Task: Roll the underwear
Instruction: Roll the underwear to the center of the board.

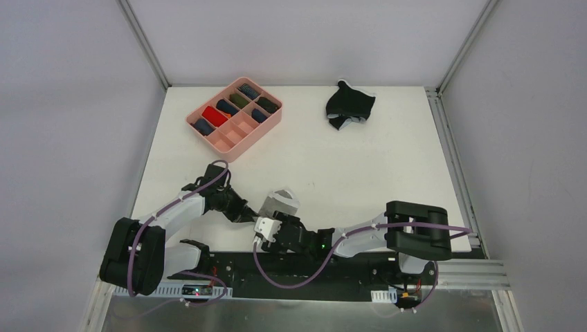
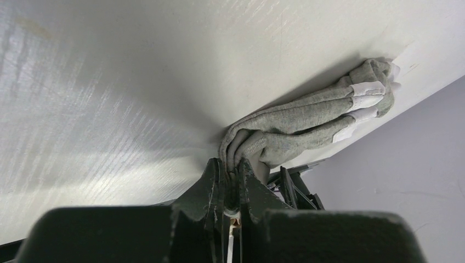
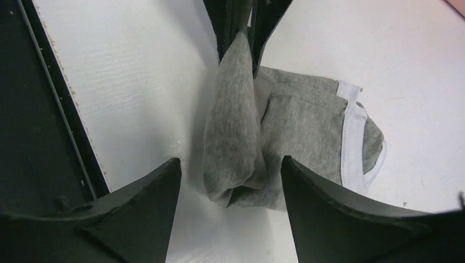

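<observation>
Left gripper (image 2: 230,164): jaws clamped on the grey briefs (image 2: 307,118) (arm stretched low, inward).
Right gripper (image 3: 230,160): jaws spread wide.

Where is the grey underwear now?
The grey underwear lies centre-front on the table in top view, pinched by the left gripper, with the open right gripper straddling it.

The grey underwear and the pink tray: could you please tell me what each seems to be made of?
The grey underwear looks like soft knit cloth, perhaps cotton: heathered, matte, limp folds. The pink tray looks like rigid moulded plastic, judging by thin straight walls; finish unclear.
</observation>
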Available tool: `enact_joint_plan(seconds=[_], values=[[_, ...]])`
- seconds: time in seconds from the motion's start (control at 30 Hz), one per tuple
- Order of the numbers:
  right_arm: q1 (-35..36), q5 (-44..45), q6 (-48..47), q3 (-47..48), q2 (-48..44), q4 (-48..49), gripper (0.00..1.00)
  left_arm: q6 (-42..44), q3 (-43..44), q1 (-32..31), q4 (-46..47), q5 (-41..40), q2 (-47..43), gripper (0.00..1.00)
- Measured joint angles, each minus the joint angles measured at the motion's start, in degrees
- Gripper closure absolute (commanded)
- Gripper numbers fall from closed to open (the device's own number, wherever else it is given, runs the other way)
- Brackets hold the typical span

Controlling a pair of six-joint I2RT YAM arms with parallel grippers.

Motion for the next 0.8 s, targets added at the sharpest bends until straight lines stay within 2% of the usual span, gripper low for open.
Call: enact_joint_plan(seconds=[0.2,0.43,0.6,0.8], values=[[-0.5,0.6,0.6,0.8,3.0,3.2,0.59,0.0,0.3,0.0,-0.3,0.0,0.5,1.00],[-1.7,1.1,1.9,0.8,4.0,4.6,0.98,0.0,0.5,0.0,-0.3,-0.2,0.5,1.00],[-4.2,-3.2,5.6,0.8,3.5,4.3,1.00,-0.1,0.8,0.0,-0.3,-1.1,0.5,0.99],[-11.6,-15.5,14.4,0.7,0.0,1.9,1.00,-1.0,2.0,0.1,-1.8,-1.7,-2.3,0.65]])
